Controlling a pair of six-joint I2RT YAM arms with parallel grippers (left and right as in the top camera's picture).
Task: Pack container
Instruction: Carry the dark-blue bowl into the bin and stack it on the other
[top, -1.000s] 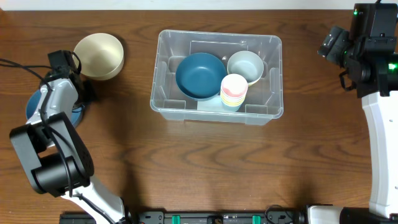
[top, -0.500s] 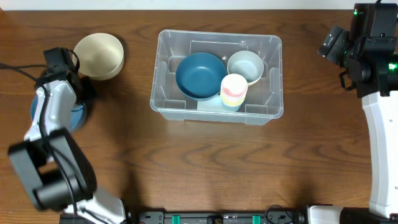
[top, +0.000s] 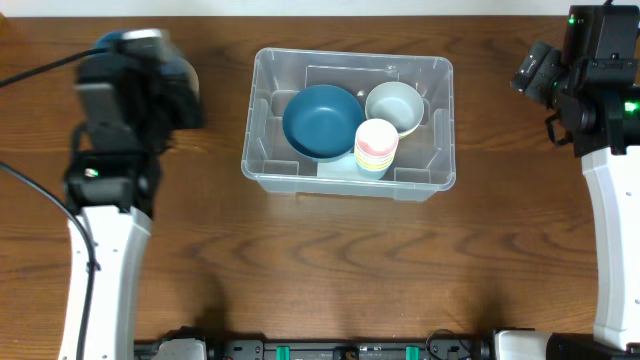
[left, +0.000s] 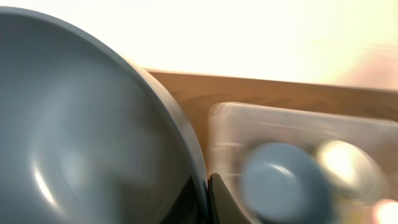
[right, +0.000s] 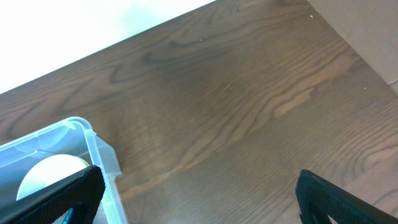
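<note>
Two bowls, a dark blue bowl (top: 322, 120) and a pale bowl (top: 393, 105), sit beside a stack of cups (top: 376, 145) in the container (top: 254, 150) at mid-table. The left gripper (left: 205, 200) appears clamped on the rim of a grey-blue bowl (left: 81, 124), raised left of the container and blurred. Nesting it into the dark blue bowl looks neatest: keep it level, clear the container's left wall, then lower. The right gripper (right: 205, 198) hangs with fingers spread, holding nothing.

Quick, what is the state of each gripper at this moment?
Left gripper: closed on the rim of a blue bowl.
Right gripper: open, holding nothing.
</note>
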